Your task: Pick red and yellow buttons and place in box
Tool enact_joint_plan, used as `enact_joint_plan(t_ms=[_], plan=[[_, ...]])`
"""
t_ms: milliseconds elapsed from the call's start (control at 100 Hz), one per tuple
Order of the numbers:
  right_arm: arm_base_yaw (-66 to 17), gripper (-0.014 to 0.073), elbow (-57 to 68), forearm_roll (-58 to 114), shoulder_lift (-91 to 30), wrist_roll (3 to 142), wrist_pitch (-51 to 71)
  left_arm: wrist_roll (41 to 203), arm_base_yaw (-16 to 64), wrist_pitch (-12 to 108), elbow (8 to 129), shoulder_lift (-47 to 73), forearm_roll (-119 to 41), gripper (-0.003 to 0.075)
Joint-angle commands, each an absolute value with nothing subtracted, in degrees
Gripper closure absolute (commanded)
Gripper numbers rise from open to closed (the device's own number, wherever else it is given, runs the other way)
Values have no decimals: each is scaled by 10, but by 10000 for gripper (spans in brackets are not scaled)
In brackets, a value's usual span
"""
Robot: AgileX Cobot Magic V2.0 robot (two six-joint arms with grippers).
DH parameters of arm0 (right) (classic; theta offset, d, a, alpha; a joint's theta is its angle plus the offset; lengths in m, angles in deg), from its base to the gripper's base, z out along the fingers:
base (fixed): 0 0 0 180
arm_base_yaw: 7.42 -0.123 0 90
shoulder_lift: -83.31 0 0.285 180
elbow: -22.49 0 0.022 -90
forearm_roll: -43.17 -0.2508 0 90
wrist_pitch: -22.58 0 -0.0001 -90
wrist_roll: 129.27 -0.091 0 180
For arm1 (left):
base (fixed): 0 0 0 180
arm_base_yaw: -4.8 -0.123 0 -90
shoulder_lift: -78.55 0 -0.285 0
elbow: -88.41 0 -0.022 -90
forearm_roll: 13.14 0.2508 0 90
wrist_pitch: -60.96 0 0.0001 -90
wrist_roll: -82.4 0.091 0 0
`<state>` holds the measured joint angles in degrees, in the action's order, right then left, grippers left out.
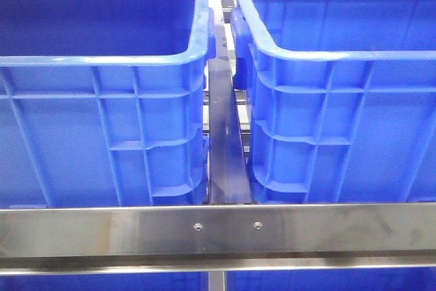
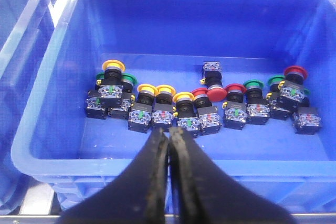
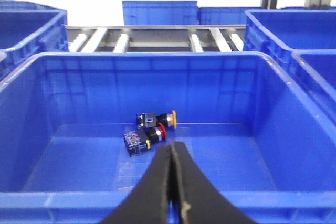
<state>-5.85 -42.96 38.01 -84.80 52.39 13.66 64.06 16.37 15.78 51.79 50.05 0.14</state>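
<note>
In the front view a steel rail (image 1: 218, 230) ran across nearest the camera, and behind it two blue bins (image 1: 102, 100) stood side by side with a dark bar (image 1: 223, 141) between them. The left gripper (image 2: 169, 135) hung over a bin's (image 2: 47, 103) near wall, its jaws pressed together and empty. A row of red, yellow and green buttons (image 2: 199, 106) lay on that bin's floor. The right gripper (image 3: 171, 150) was likewise closed on nothing above the box (image 3: 273, 129). Near the back of its floor lay a red button (image 3: 142, 139) and a yellow one (image 3: 156, 119), touching.
</note>
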Motion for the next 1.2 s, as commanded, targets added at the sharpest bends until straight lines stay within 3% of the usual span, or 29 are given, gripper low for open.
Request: enact_joint_plan(t_ms=[0,630,1190], plan=[[-60,662,-446,387,-870,516,204,635,161,198,530,496,5,739],[-102,662,-563,404,-907,507,299,635,161,198,530,496,5,739],[-104,662,-563,404,-907,501,295,635,161,198,530,496,5,739]])
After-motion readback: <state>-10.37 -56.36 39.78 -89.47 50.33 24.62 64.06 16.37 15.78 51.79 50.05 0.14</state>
